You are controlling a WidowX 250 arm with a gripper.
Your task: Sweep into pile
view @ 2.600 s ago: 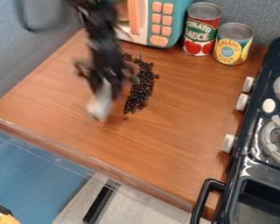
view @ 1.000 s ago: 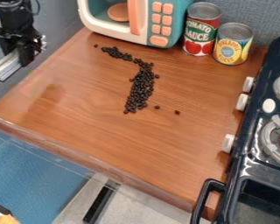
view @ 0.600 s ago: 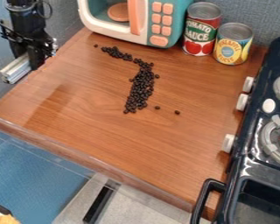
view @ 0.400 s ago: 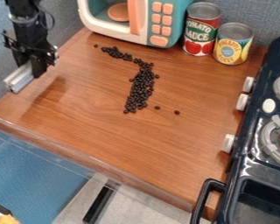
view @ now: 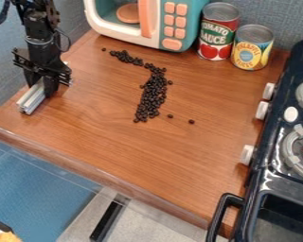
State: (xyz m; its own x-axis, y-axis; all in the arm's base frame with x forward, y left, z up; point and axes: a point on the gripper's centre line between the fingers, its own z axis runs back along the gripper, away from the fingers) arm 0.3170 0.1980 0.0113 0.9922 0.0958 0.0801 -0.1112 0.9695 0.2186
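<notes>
Gripping a pale bar (view: 32, 98) (prob. metal) betw. jaws, gripper (view: 40, 88) hangs nr. worktop (view: 192, 156) L edge; dark beans (view: 154, 92) trail from centre twd. back L corner.

We find the scene bright, and the light is rather even and soft. Where it comes from, we cannot tell. The counter (view: 198, 142) has a gentle, pale sheen, and along its front edge we see a thin line of shine. Beside the gripper (view: 41, 89) and its bar (view: 31, 99) lies a weak shadow with soft borders. The bar reflects light on its pale faces. On the black stove (view: 277, 182) we notice small, glossy reflections, and the metal tops of the two cans shine a little. Inside the microwave (view: 193, 19) it is more dim.
</notes>
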